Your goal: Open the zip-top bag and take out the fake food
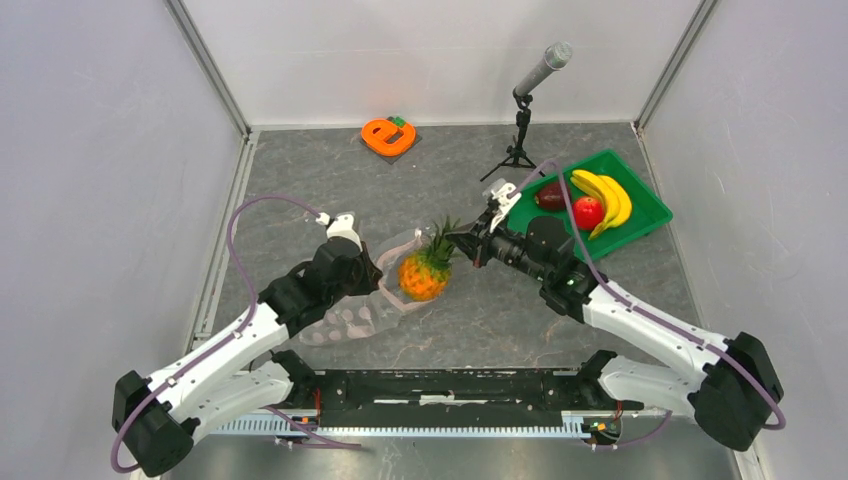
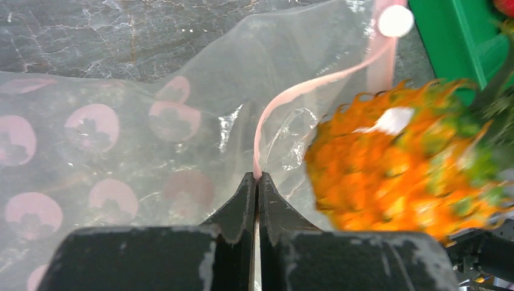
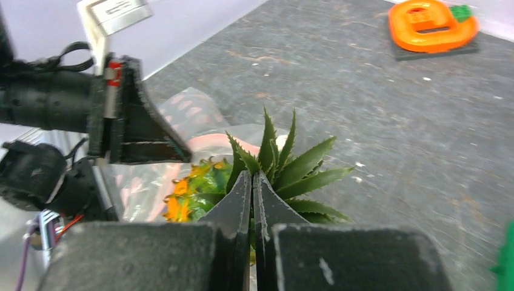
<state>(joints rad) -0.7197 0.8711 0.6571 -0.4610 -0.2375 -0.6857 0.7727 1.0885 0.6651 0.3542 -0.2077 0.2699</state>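
Observation:
The clear zip-top bag (image 1: pixel 350 312) with pink dots lies mid-table, its mouth facing right. My left gripper (image 1: pixel 374 272) is shut on the bag's pink zip strip (image 2: pixel 285 100). The orange pineapple (image 1: pixel 424 274) sits at the bag's mouth; it also shows in the left wrist view (image 2: pixel 400 170). My right gripper (image 1: pixel 458 241) is shut on the pineapple's green leaves (image 3: pixel 291 167). The banana bunch (image 1: pixel 606 198), red apple (image 1: pixel 588 212) and dark maroon fruit (image 1: pixel 551 196) lie in the green tray (image 1: pixel 650 214).
An orange "e"-shaped object (image 1: pixel 388 136) lies at the back. A microphone on a small tripod (image 1: pixel 522 115) stands just behind the tray. White walls enclose the table on three sides.

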